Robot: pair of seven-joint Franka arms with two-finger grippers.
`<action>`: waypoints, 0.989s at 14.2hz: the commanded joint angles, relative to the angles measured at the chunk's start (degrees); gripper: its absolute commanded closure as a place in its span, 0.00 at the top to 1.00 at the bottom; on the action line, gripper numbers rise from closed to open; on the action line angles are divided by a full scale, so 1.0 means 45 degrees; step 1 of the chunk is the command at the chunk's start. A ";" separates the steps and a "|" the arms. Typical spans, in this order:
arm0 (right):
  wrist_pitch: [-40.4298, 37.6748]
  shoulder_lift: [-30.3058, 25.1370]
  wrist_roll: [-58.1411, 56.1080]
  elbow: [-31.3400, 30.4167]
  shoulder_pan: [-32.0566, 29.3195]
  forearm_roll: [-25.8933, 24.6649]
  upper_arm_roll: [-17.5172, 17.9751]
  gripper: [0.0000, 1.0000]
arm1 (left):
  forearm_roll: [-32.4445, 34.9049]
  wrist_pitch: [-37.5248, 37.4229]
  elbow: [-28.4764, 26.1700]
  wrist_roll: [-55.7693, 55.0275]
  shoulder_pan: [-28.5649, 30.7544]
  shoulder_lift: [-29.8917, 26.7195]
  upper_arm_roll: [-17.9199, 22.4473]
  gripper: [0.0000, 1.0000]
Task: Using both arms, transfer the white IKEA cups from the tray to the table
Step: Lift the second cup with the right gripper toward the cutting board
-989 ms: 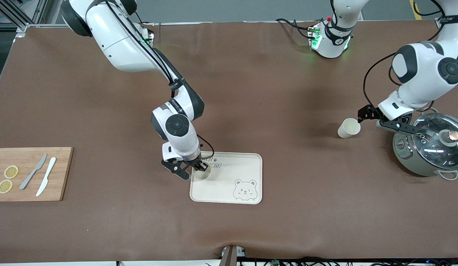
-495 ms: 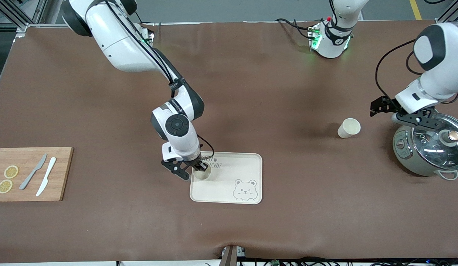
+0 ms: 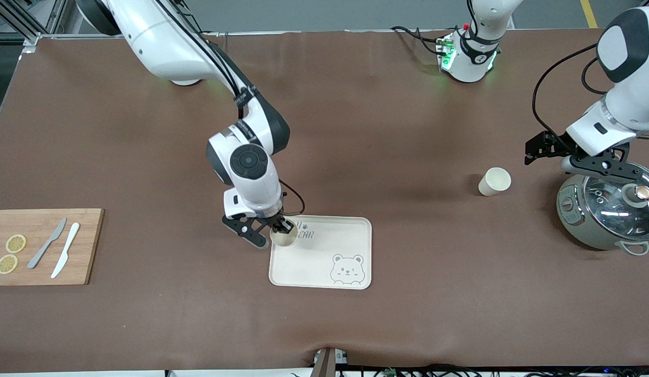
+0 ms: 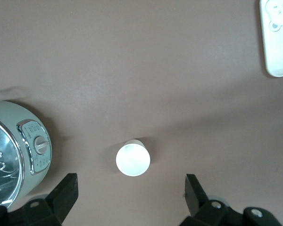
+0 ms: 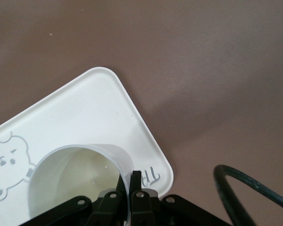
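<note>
Right wrist cam shows the white cup [image 5: 80, 181] at lower left, with the right tool [image 5: 129, 190] pinched shut on its rim, one finger inside and one outside. The cup is over the cream tray [image 5: 89, 108]; you can see the bear face and some lettering. Brown bench [image 5: 203, 70] all around, plus a black cable [image 5: 247, 188].

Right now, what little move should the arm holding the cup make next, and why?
Probably carry it sideways off the tray toward bare table. The right gripper pinches the second cup's rim over the tray; the first cup already stands on the cloth, the left gripper open, clear of it.
</note>
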 commanded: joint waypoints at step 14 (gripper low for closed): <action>-0.3802 -0.6871 -1.1867 -0.4757 -0.5269 0.1592 0.0001 0.00 | 0.0512 -0.2521 0.2866 -0.1355 -0.5084 0.0750 0.4403 1.00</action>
